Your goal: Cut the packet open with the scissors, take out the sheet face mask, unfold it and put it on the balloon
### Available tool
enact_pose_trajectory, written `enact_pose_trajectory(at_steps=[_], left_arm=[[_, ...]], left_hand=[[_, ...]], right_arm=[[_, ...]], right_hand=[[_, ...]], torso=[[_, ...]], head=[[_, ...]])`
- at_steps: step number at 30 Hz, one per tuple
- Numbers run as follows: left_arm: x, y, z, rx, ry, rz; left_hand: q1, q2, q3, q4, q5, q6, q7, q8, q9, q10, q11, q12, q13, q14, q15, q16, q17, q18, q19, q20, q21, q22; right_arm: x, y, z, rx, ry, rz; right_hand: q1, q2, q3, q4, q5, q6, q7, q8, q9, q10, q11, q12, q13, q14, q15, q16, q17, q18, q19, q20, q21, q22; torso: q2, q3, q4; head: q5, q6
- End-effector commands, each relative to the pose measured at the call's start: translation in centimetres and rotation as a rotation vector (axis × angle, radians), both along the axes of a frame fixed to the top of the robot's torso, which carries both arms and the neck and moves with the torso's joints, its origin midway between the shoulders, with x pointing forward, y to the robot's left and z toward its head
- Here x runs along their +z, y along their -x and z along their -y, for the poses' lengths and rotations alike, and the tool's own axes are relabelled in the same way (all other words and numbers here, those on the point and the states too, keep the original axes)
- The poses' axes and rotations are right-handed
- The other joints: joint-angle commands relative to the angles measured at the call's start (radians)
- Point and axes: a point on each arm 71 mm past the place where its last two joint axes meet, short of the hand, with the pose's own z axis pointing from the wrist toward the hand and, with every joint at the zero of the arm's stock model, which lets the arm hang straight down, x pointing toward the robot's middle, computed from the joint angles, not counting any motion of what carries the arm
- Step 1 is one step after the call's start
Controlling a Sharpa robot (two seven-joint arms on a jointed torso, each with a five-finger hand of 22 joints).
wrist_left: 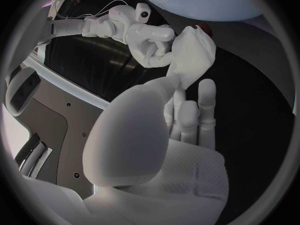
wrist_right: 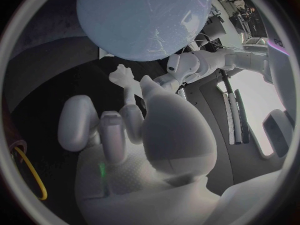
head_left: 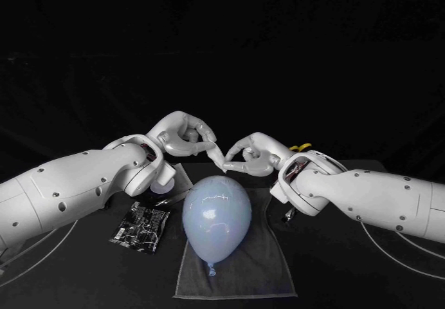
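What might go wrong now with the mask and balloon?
The sheet mask is pinched between the left hand and the right hand by the balloon; pulled unevenly, it may tear or slip free. The balloon lies loose on the towel, so a nudge from the fingers might roll it away.

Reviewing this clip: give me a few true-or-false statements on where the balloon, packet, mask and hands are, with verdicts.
1. The balloon lies on the grey towel. True.
2. The packet lies on the right arm's side of the balloon. False: it lies on the left arm's side.
3. The left hand and right hand are raised, fingers nearly meeting. True.
4. The sheet mask covers the balloon. False: the hands hold it between them, and the balloon is bare.
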Motion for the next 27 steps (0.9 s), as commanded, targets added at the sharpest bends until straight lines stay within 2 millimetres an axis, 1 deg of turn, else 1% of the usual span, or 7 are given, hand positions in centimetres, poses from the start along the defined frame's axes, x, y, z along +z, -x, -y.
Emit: enact_pose_trajectory(at_steps=[1, 9, 17, 22, 24, 25, 27], left_arm=[[0.13, 0.09, 0.19, -0.016, 0.006, -0.005], [0.14, 0.13, 0.22, -0.019, 0.007, -0.006], [0.15, 0.20, 0.27, -0.026, 0.007, -0.008], [0.16, 0.23, 0.27, -0.028, 0.007, -0.009], [0.16, 0.23, 0.25, -0.028, 0.007, -0.009], [0.16, 0.23, 0.25, -0.028, 0.007, -0.009], [0.16, 0.23, 0.24, -0.028, 0.007, -0.009]], left_hand=[[-0.001, 0.006, 0.004, 0.000, 0.003, -0.006, 0.002, 0.002, 0.000, -0.005, 0.003, 0.005, 0.001, 0.004, 0.001, 0.003, 0.002, 0.018, -0.005, 0.002, 0.004, 0.001], [-0.001, 0.006, 0.004, 0.000, 0.003, -0.006, 0.002, 0.002, 0.000, -0.005, 0.003, 0.005, 0.001, 0.004, 0.001, 0.003, 0.002, 0.018, -0.005, 0.002, 0.004, 0.001], [-0.006, 0.004, 0.012, -0.006, 0.003, -0.007, 0.002, 0.004, 0.002, -0.005, 0.003, 0.006, 0.001, 0.004, 0.001, 0.002, 0.002, 0.018, -0.005, 0.002, 0.005, 0.002], [-0.008, 0.004, 0.015, -0.009, 0.003, -0.008, 0.002, 0.005, 0.003, -0.006, 0.003, 0.006, 0.001, 0.004, 0.001, 0.002, 0.002, 0.018, -0.005, 0.002, 0.005, 0.003], [-0.009, 0.004, 0.016, -0.009, 0.003, -0.008, 0.002, 0.005, 0.003, -0.006, 0.003, 0.006, 0.001, 0.005, 0.001, 0.002, 0.003, 0.018, -0.005, 0.002, 0.006, 0.003], [-0.009, 0.004, 0.016, -0.009, 0.003, -0.008, 0.002, 0.005, 0.003, -0.006, 0.003, 0.006, 0.001, 0.005, 0.001, 0.002, 0.003, 0.018, -0.005, 0.002, 0.006, 0.003], [-0.009, 0.004, 0.016, -0.009, 0.003, -0.008, 0.002, 0.005, 0.003, -0.006, 0.003, 0.006, 0.001, 0.005, 0.001, 0.002, 0.003, 0.018, -0.005, 0.002, 0.006, 0.003]], right_arm=[[0.10, 0.02, -0.21, -0.004, 0.010, 0.024], [0.05, 0.08, -0.53, 0.000, 0.011, 0.022], [0.00, 0.03, -0.63, -0.008, 0.012, 0.023], [0.06, 0.02, -0.58, -0.017, 0.007, 0.031], [0.09, 0.01, -0.53, -0.021, 0.002, 0.034], [0.10, 0.01, -0.51, -0.023, -0.002, 0.034], [0.13, 0.00, -0.45, -0.029, -0.013, 0.034]], right_hand=[[0.020, 0.015, 0.014, -0.003, -0.004, 0.011, -0.003, 0.007, 0.000, 0.002, -0.011, 0.005, 0.112, 0.106, -0.010, 0.003, 0.263, 0.002, 0.004, -0.006, 0.004, 0.170], [0.060, 0.037, 0.047, -0.028, -0.004, 0.025, -0.014, 0.017, 0.001, 0.008, -0.021, 0.011, 0.115, 0.106, -0.019, 0.003, 0.263, 0.000, 0.009, -0.014, 0.015, 0.173], [0.094, 0.061, 0.122, -0.070, 0.001, 0.021, -0.016, 0.027, 0.004, 0.010, -0.024, 0.011, 0.114, 0.106, -0.023, 0.003, 0.263, -0.001, 0.012, -0.020, 0.019, 0.174], [0.075, 0.077, 0.257, -0.123, 0.008, 0.003, -0.003, 0.049, 0.015, 0.016, -0.017, 0.015, 0.116, 0.106, -0.017, 0.003, 0.263, -0.002, 0.015, -0.016, 0.026, 0.176], [0.043, 0.072, 0.327, -0.143, 0.000, 0.006, -0.003, 0.063, 0.021, 0.026, -0.017, 0.028, 0.124, 0.106, -0.018, 0.003, 0.263, -0.004, 0.018, -0.014, 0.035, 0.178], [0.011, 0.058, 0.371, -0.159, 0.004, 0.004, -0.003, 0.072, 0.025, 0.029, -0.018, 0.031, 0.126, 0.106, -0.018, 0.003, 0.263, -0.004, 0.018, -0.014, 0.037, 0.178], [-0.016, 0.051, 0.406, -0.173, 0.002, 0.005, -0.007, 0.082, 0.030, 0.036, -0.018, 0.040, 0.132, 0.106, -0.018, 0.003, 0.263, -0.005, 0.021, -0.016, 0.044, 0.180]], torso=[[0.000, -0.0001, 0.0005], [0.000, -0.0012, 0.0008], [0.000, -0.0011, 0.0001], [-0.001, -0.0005, 0.0000], [-0.001, -0.0003, 0.0003], [-0.001, -0.0002, 0.0002], [-0.001, -0.0002, 0.0002]], head=[[0.000, 0.000], [0.000, -0.001], [0.001, 0.000], [0.001, -0.002], [0.000, 0.000], [0.000, 0.000], [0.000, 0.000]])
